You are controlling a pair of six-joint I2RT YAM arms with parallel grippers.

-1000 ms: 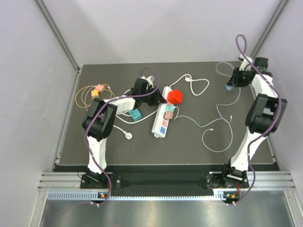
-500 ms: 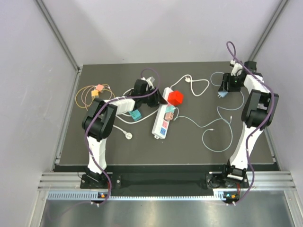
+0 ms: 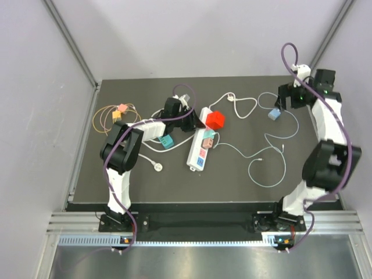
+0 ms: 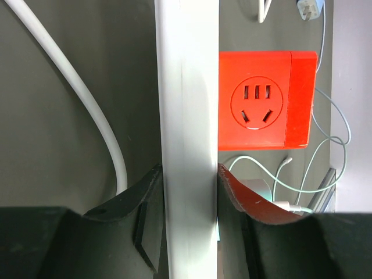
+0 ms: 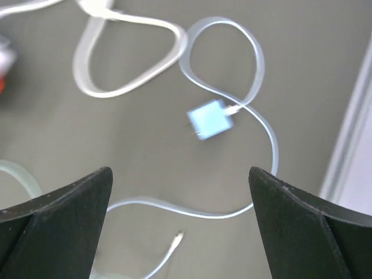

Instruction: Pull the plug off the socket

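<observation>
Your left gripper [image 4: 189, 195] is clamping the white power strip [image 4: 186, 87]; your right gripper [image 5: 179, 174] is hovering, spread wide, above the loose blue plug [image 5: 210, 121] lying on the table [image 5: 302, 70].

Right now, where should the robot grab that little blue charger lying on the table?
Probably its boxy body, from straight above with the open right gripper. The blue charger lies flat, prongs out one end and cable out the other, so the fingers should close across the two free sides.

No readable text, labels, brands or numbers on anything.
</observation>
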